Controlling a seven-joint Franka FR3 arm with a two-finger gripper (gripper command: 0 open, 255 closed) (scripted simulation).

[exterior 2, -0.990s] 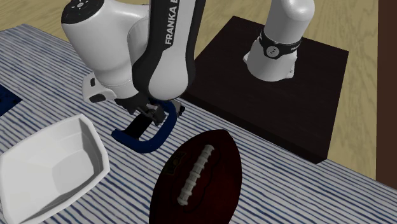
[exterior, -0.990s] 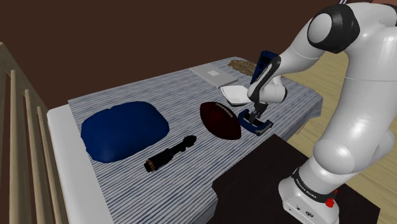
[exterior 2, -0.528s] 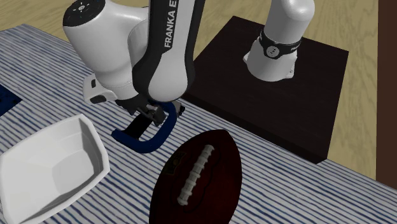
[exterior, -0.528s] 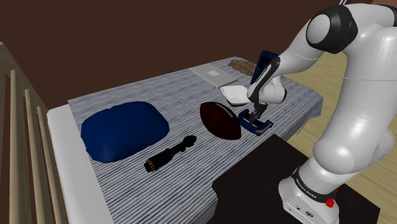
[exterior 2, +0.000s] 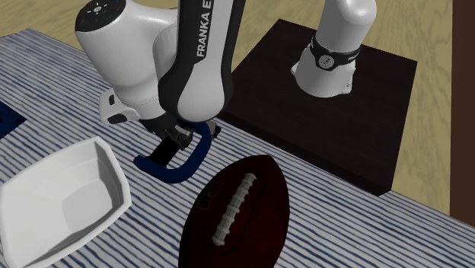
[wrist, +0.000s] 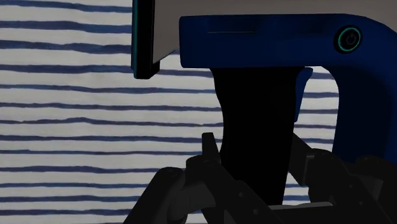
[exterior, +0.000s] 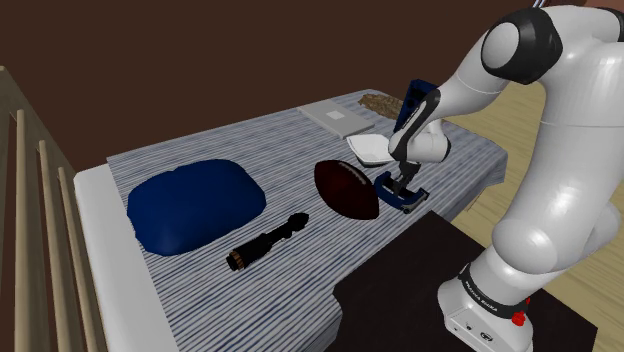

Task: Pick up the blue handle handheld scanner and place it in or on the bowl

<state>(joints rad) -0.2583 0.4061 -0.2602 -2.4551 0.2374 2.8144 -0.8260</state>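
The scanner (exterior: 404, 197) has a blue curved handle (exterior 2: 190, 161) and lies on the striped cloth near the bed's edge, beside the stand. My gripper (exterior 2: 173, 141) has come down on it from above. In the wrist view my gripper (wrist: 256, 159) is shut on the scanner's black middle part (wrist: 257, 114), below the blue body (wrist: 273, 38), with a finger (wrist: 210, 153) pressing each side. The white square bowl (exterior 2: 46, 190) sits close by on the cloth, also seen as the bowl (exterior: 366, 149) just behind the hand.
A dark brown football (exterior 2: 236, 209) lies right beside the scanner. A blue pillow (exterior: 195, 205) and a black flashlight (exterior: 265, 242) lie further along the bed. A flat grey book (exterior: 338, 117) and a blue box (exterior: 416, 98) sit behind the bowl. The dark stand (exterior 2: 335, 114) adjoins the bed.
The fingers have closed onto the scanner's black middle part. The arm and the scanner have stayed in place on the cloth.
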